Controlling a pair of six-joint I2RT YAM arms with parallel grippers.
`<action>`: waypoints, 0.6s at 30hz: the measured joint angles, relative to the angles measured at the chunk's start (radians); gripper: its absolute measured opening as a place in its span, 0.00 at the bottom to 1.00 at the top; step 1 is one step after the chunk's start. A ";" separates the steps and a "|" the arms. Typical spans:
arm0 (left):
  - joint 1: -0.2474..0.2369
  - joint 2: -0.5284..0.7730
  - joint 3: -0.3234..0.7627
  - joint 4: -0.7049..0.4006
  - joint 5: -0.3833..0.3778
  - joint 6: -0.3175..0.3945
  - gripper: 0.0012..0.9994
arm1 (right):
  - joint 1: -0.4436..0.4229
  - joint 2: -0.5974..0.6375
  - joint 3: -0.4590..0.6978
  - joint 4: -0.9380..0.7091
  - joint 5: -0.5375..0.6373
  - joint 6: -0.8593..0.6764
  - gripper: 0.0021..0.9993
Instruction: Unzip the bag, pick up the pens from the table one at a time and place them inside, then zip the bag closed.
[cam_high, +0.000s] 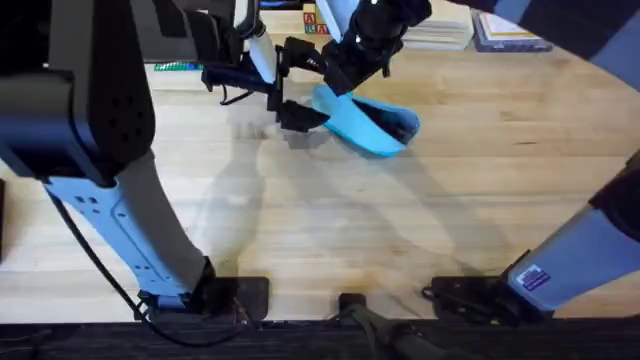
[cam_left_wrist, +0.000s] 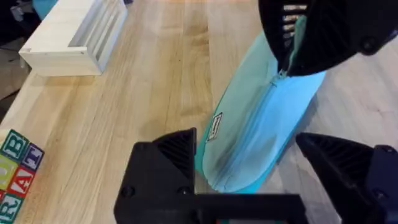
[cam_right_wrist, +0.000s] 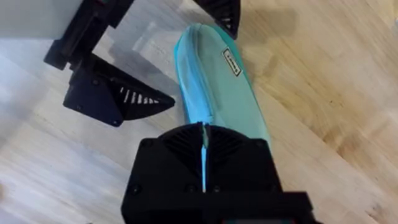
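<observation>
Over the bench (cam_high: 480, 150), right hand (cam_right_wrist: 204, 163) is pinching the bag (cam_high: 368, 122) zipper, left hand (cam_left_wrist: 249, 171) is spreading wide around its end; looks like zipping's underway.

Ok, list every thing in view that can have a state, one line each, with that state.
bag: lying on the table, zipper only partly shut, one end gaping open
left pincer: open, fingers either side of one end of the bag
right pincer: shut on the bag at the zipper line
wooden rack: lying on the table, apart from the bag
letter blocks: grouped together at the table edge
</observation>
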 joint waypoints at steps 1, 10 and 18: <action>0.000 0.000 0.000 0.000 0.002 0.000 0.99 | 0.000 0.000 0.000 0.000 0.000 0.000 0.03; 0.000 0.000 0.000 0.000 0.003 0.000 0.99 | 0.000 0.000 0.000 0.000 0.000 0.000 0.03; 0.000 0.000 0.000 0.002 0.006 -0.006 0.29 | 0.000 0.000 0.000 -0.001 -0.003 0.000 0.03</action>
